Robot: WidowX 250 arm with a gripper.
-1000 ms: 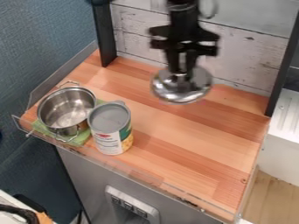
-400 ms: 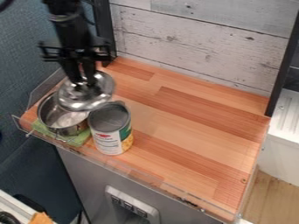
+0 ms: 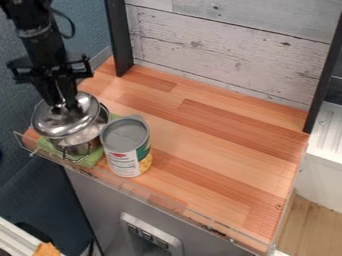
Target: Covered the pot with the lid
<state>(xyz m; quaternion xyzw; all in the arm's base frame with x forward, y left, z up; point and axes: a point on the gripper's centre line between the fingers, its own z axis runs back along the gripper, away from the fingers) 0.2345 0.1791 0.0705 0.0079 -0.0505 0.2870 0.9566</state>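
Camera view: shows blue wall (image 3: 19,145) at far left. Has the black arm (image 3: 28,37) in from upper left, with the gripper (image 3: 63,104) pointing down and the fingers clamped on top of the shiny lid (image 3: 59,124). Holds the lid over the pot (image 3: 79,149), off centre toward the left, with part of the pot's inside bare at the lower right. Cannot tell contact between lid and rim from a small gap. Keeps the pot upright near the left corner of the desk (image 3: 214,155), on a green mat (image 3: 91,161). Puts a black post (image 3: 119,42) behind, at the back of the desk, and a can (image 3: 127,152) upright just beside the pot. Goes on to pale boards (image 3: 227,47) along the back, then another black post (image 3: 325,75) at the back right corner. Ends with a white basin (image 3: 324,150) beyond the desk's right edge.
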